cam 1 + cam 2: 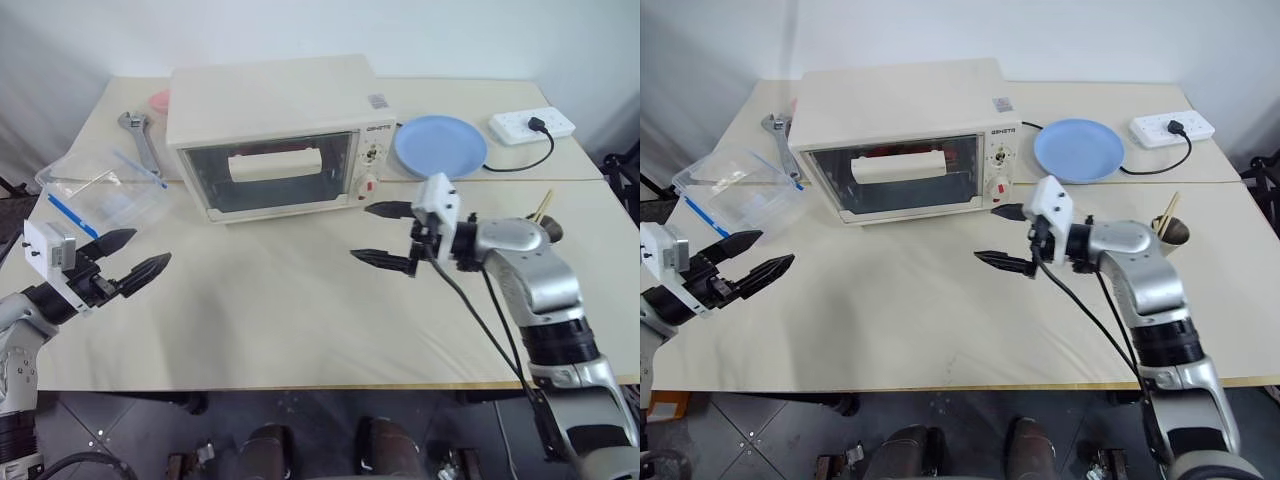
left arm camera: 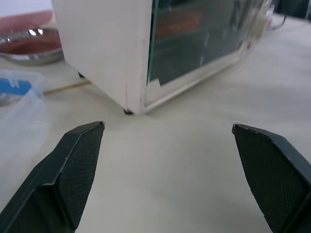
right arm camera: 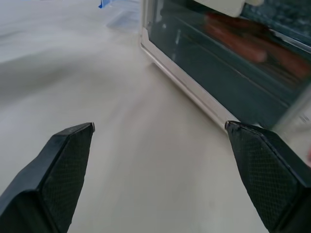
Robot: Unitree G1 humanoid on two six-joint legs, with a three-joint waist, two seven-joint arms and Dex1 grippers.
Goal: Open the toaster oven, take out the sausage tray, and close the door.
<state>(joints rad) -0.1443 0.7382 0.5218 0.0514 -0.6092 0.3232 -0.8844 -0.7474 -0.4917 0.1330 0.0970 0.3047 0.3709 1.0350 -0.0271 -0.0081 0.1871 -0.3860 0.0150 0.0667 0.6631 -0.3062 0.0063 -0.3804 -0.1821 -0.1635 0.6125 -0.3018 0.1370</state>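
Nothing in this job is done yet. The toaster oven (image 1: 270,135) sits at the back of the counter (image 1: 280,320), and its door (image 1: 268,172) is shut tight. Through the glass you can see red sausages on the sausage tray (image 3: 252,48) inside (the tray itself is hard to make out behind the glass). So the door has to be pulled open, the tray has to come out, and the door has to be shut again. All three steps are left.

The right gripper (image 1: 388,236) hangs over the counter just in front of the oven's right end, below the knobs. Its two black fingers are spread wide and hold nothing. It points sideways toward the front of the oven, near the door but not touching it. The cream bar handle (image 1: 275,163) is higher up on the door, away from this gripper.

The left gripper (image 1: 130,256) is in front of the oven's left corner, farther from it than the right one. Its fingers are spread wide too, with nothing between them. A clear plastic box (image 1: 100,200) sits just left of the oven.

I think a gripper has to go up to the handle first.
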